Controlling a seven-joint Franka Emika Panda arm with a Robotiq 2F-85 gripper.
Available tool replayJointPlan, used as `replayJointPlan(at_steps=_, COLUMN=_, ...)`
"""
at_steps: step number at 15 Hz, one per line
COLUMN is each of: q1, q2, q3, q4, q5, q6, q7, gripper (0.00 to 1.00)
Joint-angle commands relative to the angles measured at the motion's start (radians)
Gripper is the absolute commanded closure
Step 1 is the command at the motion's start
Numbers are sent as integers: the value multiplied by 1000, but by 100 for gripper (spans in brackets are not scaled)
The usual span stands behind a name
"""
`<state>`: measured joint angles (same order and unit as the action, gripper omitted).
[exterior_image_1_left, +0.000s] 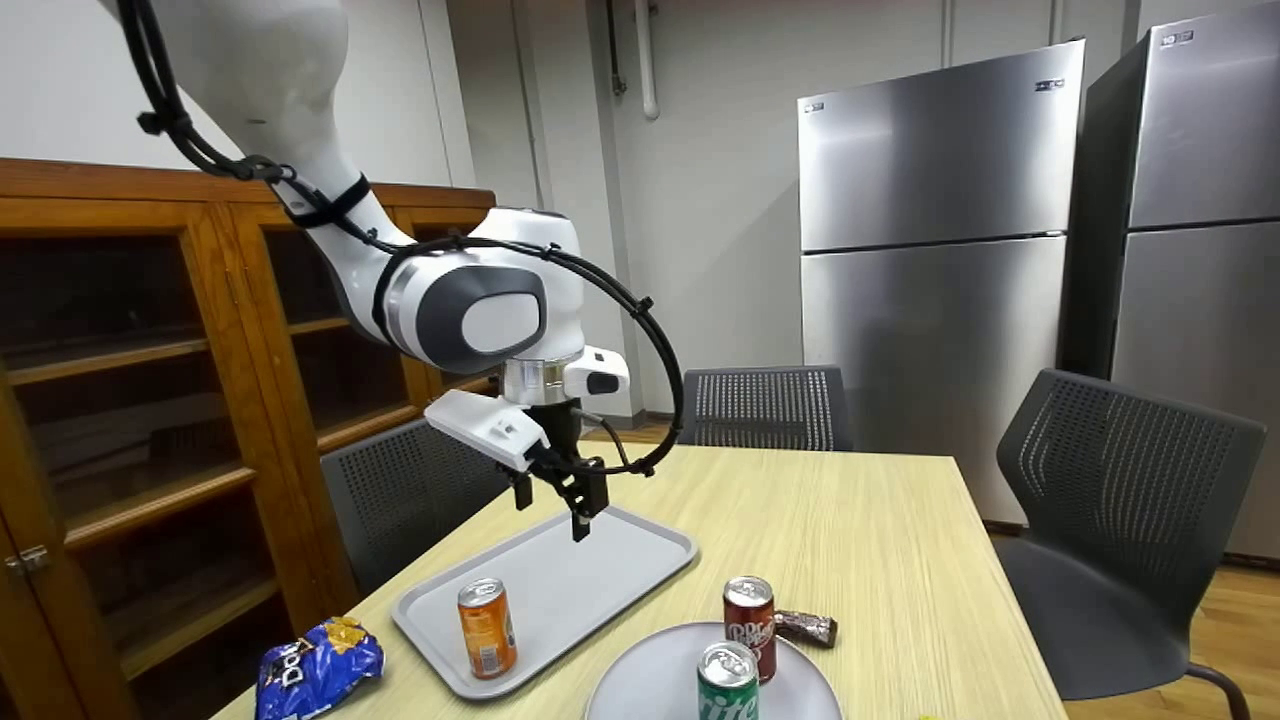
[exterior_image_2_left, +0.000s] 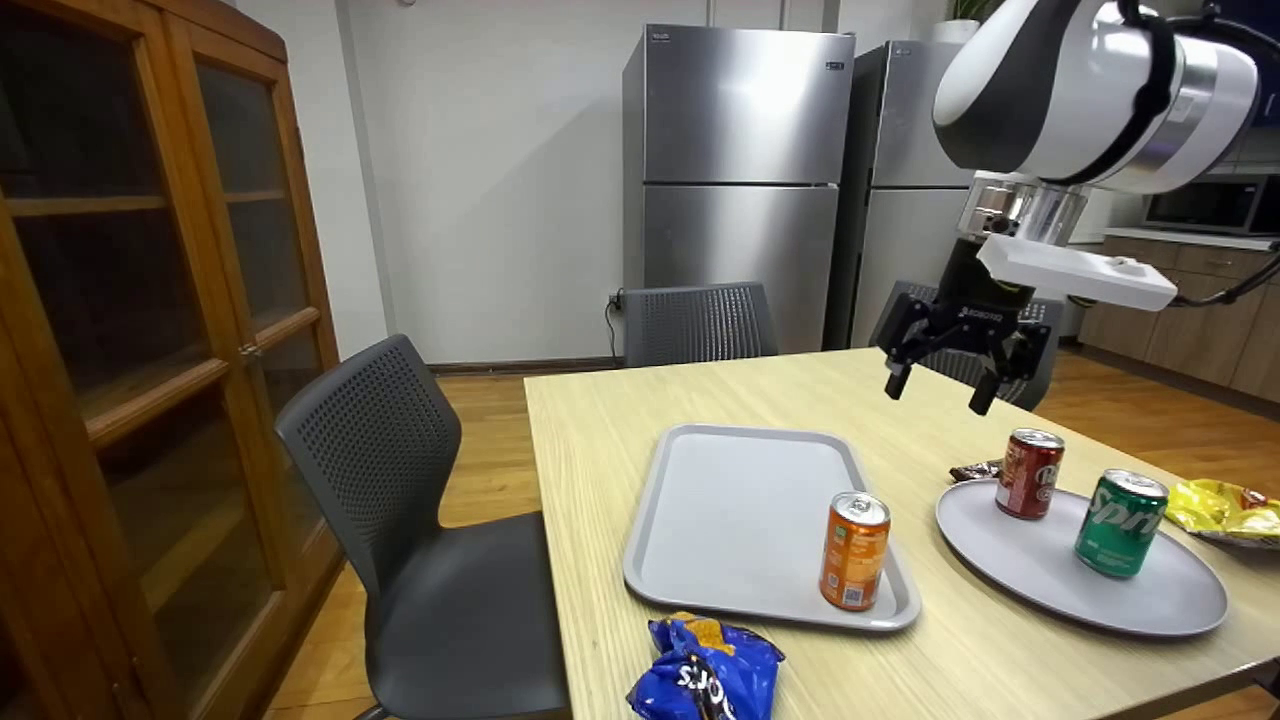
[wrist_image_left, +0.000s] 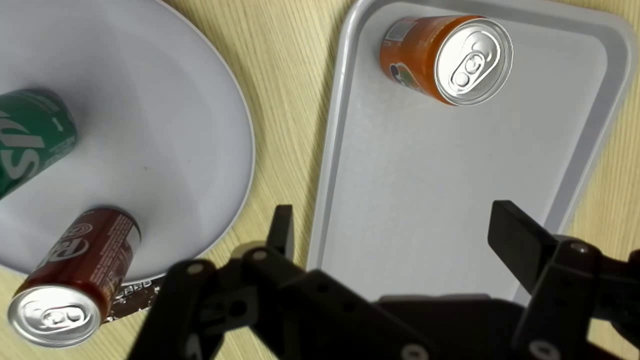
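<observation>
My gripper (wrist_image_left: 392, 206) is open with nothing between its fingertips. It hangs above the table in both exterior views (exterior_image_1_left: 551, 515) (exterior_image_2_left: 940, 394), and touches nothing. In the wrist view the grey tray (wrist_image_left: 425, 165) shows between the fingers. An orange can (wrist_image_left: 417, 55) stands at one end of that tray. On the round grey plate (wrist_image_left: 165, 115) beside it are a dark red Dr Pepper can (wrist_image_left: 87, 250) and a green Sprite can (wrist_image_left: 30, 135), both upright in an exterior view (exterior_image_2_left: 1120, 525). A brown wrapped bar (wrist_image_left: 132, 300) lies at the plate's rim, partly hidden.
A blue snack bag (exterior_image_2_left: 710, 680) lies near the tray on the wooden table (exterior_image_1_left: 880, 550). A yellow bag (exterior_image_2_left: 1225, 508) is beyond the plate. Dark chairs (exterior_image_2_left: 400, 480) (exterior_image_1_left: 1130, 480) stand round the table. A wooden cabinet (exterior_image_1_left: 220, 400) and steel refrigerators (exterior_image_1_left: 930, 250) are behind.
</observation>
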<state>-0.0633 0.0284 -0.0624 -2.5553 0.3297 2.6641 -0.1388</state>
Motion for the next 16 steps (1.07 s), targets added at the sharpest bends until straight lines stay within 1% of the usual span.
replayJointPlan(at_steps=1, q1=-1, q2=-6, q3=5, q4=0, q5=-2, q6=1, q7=1, gripper=0)
replayJointPlan(at_steps=5, q1=23, q2=-19, q3=28, q4=-3, q5=-11, q6=14, q7=-5, gripper=0)
replayJointPlan(at_steps=11, q1=68, q2=-5, q3=72, q4=13, q5=-14, q6=30, q7=-7, gripper=0)
replayJointPlan(at_steps=16, q1=92, q2=22, q3=91, q4=37, q5=-63, q6=14, q7=21, gripper=0)
